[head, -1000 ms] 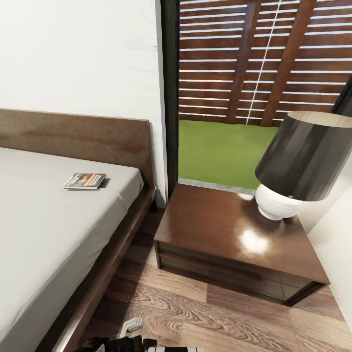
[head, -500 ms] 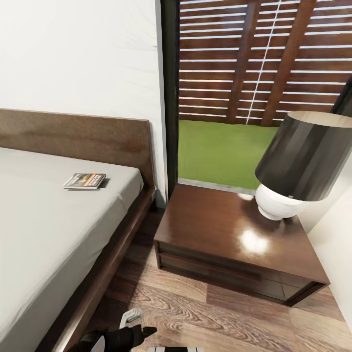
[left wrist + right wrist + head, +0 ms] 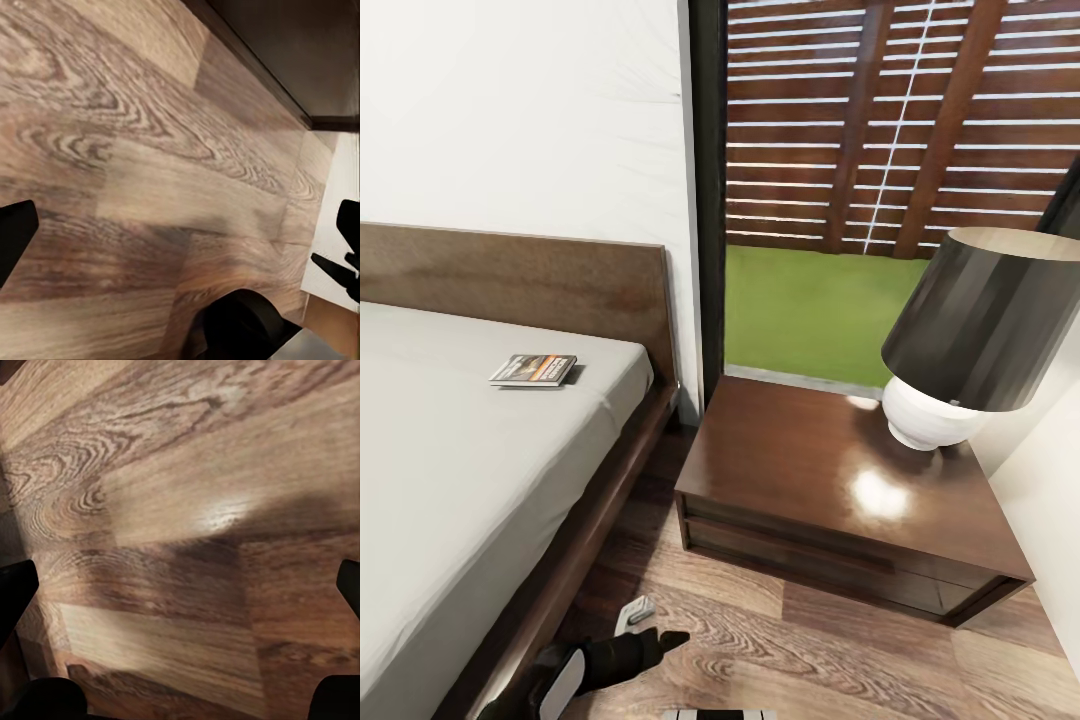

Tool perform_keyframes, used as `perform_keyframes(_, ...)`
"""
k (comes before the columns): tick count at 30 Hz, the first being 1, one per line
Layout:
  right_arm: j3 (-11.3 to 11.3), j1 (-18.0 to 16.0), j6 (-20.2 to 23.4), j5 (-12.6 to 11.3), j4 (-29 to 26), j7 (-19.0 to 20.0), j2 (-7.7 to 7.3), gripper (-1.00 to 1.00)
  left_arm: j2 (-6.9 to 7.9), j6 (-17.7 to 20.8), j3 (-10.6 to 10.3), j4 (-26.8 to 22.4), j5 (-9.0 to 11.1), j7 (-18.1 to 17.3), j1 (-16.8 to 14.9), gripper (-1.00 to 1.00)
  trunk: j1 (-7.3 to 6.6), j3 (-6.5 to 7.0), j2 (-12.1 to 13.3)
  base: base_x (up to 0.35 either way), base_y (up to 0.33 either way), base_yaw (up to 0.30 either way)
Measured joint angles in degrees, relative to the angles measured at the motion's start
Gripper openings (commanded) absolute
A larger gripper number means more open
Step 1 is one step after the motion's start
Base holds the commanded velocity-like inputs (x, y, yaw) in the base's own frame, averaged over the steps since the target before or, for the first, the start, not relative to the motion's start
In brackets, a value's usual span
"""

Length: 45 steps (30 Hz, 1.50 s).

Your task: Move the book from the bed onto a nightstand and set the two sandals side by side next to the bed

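The book [image 3: 533, 370], a thin paperback with an orange band, lies flat on the bed [image 3: 450, 470] near the headboard and its right edge. The nightstand [image 3: 840, 490] stands right of the bed, dark and glossy. My left gripper [image 3: 658, 626] hovers low over the floor in the gap between bed and nightstand, far short of the book. In the left wrist view the left gripper [image 3: 180, 232] is open over bare planks. In the right wrist view the right gripper [image 3: 180, 585] is also open over the floor, holding nothing. The sandals are out of view.
A lamp [image 3: 970, 335] with a dark shade and white base takes the nightstand's back right corner. A white wall [image 3: 1050, 520] closes in on the right. Behind the nightstand a dark-framed window [image 3: 710, 200] shows lawn and a slatted fence. Wood-plank floor [image 3: 780, 650] lies in front.
My left arm has risen into the head view's bottom edge and reached forward and right over the floor. The book, bed and nightstand have not moved.
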Motion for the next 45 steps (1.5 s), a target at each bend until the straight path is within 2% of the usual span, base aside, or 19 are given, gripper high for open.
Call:
perform_keyframes(6,0.01,0.00,0.00,0.03,0.00,-0.23,0.04,1.00,-1.58,3.45,0.65,-5.29,-0.06,1.16,-0.08,1.00,0.00,0.00,0.00,0.000,0.000,0.000)
perform_keyframes(15,0.05,0.00,0.00,0.07,0.00,-1.09,0.09,1.00,-3.26,9.16,1.06,-13.74,0.12,6.40,-0.21,1.00,0.00,0.00,0.00,0.000,0.000,0.000)
perform_keyframes(19,0.07,0.00,0.00,0.08,0.00,-1.23,0.10,1.00,-4.55,12.05,1.44,-17.53,1.62,8.52,-0.96,1.00,0.00,0.00,0.00,0.000,0.000,0.000)
perform_keyframes(22,0.06,0.00,0.00,0.09,0.00,-1.28,0.10,1.00,-5.28,14.60,1.60,-19.53,4.05,10.24,-1.91,1.00,0.00,0.00,0.00,0.000,0.000,0.000)
perform_keyframes(27,0.08,-0.01,0.00,0.09,0.00,-1.33,0.11,1.00,-5.89,17.52,1.72,-21.41,9.62,14.32,-3.88,1.00,0.00,0.00,0.00,0.000,0.000,0.000)
perform_keyframes(33,0.08,-0.01,0.00,0.09,0.00,-1.37,0.11,1.00,-6.05,18.83,1.71,-22.42,17.08,21.85,-6.77,1.00,0.00,0.00,0.00,0.000,0.000,0.000)
perform_keyframes(40,0.08,-0.03,0.00,0.09,0.00,-1.39,0.11,1.00,-6.01,19.44,1.70,-22.61,25.68,31.35,-11.71,1.00,0.00,0.00,0.00,0.000,0.000,0.000)
perform_keyframes(41,0.09,-0.03,0.00,0.09,0.00,-1.39,0.11,1.00,-6.00,19.44,1.69,-22.61,25.67,31.39,-11.73,1.00,0.00,0.00,0.00,0.000,0.000,0.000)
perform_keyframes(45,0.08,-0.06,0.00,0.09,0.00,-1.40,0.11,1.00,-6.03,19.55,1.69,-22.50,28.60,36.10,-14.67,1.00,0.00,0.00,0.00,0.000,0.000,0.000)
